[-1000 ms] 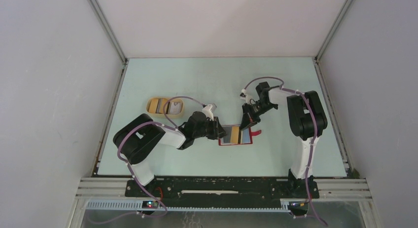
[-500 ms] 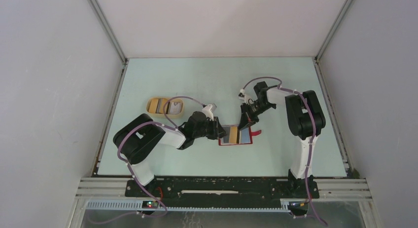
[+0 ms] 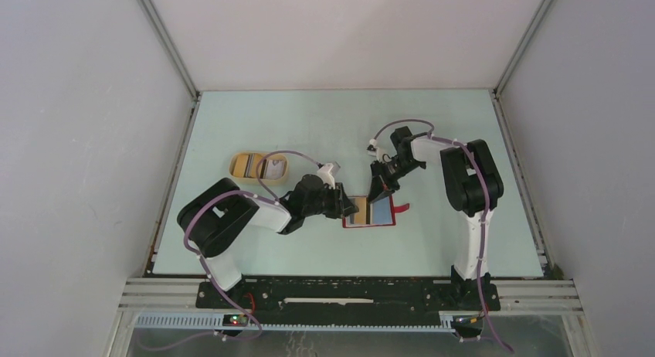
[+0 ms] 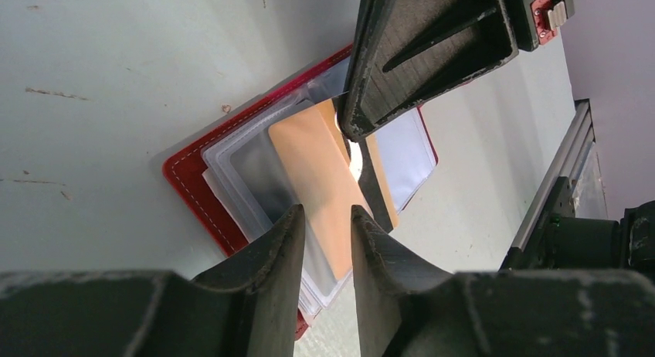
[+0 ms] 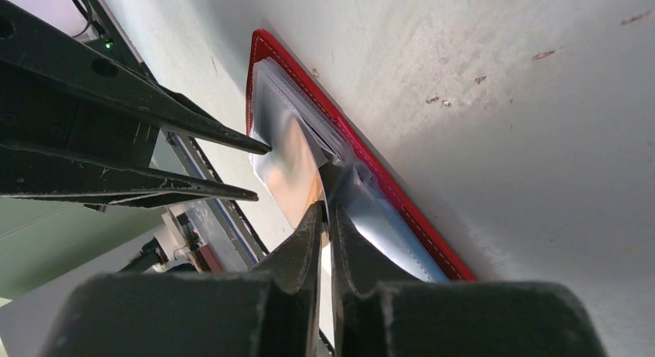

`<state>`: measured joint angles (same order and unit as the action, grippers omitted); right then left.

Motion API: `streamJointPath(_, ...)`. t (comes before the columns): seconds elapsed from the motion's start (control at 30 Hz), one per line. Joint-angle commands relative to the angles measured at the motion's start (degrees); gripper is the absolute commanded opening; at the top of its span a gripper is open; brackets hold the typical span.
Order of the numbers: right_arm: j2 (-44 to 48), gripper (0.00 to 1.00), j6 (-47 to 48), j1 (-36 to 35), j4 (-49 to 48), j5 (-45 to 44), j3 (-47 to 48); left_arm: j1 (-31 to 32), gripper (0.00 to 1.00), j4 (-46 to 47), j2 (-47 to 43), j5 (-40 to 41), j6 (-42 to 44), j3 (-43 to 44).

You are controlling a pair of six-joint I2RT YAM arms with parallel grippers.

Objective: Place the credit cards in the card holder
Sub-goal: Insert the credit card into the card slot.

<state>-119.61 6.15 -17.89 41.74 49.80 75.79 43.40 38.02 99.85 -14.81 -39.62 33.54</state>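
On the counter, between both arms, we find the card holder open and flat. A golden card lies partly inside it, its long axis running from front to back. The right hand is nearly closed at the card's end, and we cannot tell whether it grips. The left hand is part open and holds nothing evident.

You're in a robotics lab test cell, plain grey panels boxing your pale green table on three sides, aluminium struts at the corners, your left arm and right arm bolted to a black base plate, purple cables looping along them.
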Motion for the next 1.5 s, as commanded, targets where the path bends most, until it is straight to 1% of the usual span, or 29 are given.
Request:
streamJointPath(0.0,-0.61,0.15,0.92,-1.38,-0.90,-1.75,2.46,0.25,0.37,-5.24,-1.18,1.54,1.46,0.83)
streamJointPath(0.07,0.42,0.26,2.41,-1.84,-0.22,-2.17,2.85,0.20,0.39,-6.28,-3.22,1.75,1.68,0.76)
streamJointPath(0.23,4.11,0.42,5.18,-2.90,0.25,-5.31,2.87,0.31,0.42,-9.45,-8.10,3.25,3.09,0.21)
streamJointPath(0.27,4.75,0.44,5.65,-3.09,0.26,-5.97,2.87,0.28,0.42,-10.15,-8.91,3.70,3.40,0.05)
streamJointPath(0.37,6.40,0.48,6.89,-3.47,0.35,-7.59,2.87,0.24,0.42,-11.52,-10.44,4.74,4.16,-0.35)
streamJointPath(0.5,8.40,0.49,8.32,-3.57,0.33,-9.91,2.81,0.25,0.41,-11.99,-11.08,5.83,4.58,-1.10)
streamJointPath(0.63,10.42,0.49,10.11,-3.48,0.15,-11.74,2.17,0.21,0.36,-12.31,-10.91,6.24,4.96,-1.20)
streamJointPath(0.7,11.36,0.48,10.96,-3.47,0.18,-12.21,1.76,0.22,0.35,-12.70,-10.78,6.51,5.28,-1.07)
streamJointPath(0.77,12.18,0.44,11.94,-3.47,0.16,-12.63,1.19,0.25,0.33,-13.79,-10.72,7.19,5.69,-0.94)
streamJointPath(0.9,11.85,0.20,12.91,-3.49,1.04,-12.92,0.34,0.23,0.30,-15.88,-10.69,8.82,6.62,-0.68)
streamJointPath(1.0,9.75,0.13,12.47,-3.68,1.72,-13.07,0.33,0.24,0.28,-17.03,-9.79,9.27,6.91,-0.10)
streamJointPath(1.17,7.96,0.11,11.46,-3.98,1.73,-15.31,0.34,0.23,0.26,-17.01,-8.05,8.84,6.90,0.34)
streamJointPath(1.47,4.43,0.10,10.47,-6.01,2.05,-15.31,0.76,0.27,0.25,-15.99,-5.32,6.24,6.95,1.00)
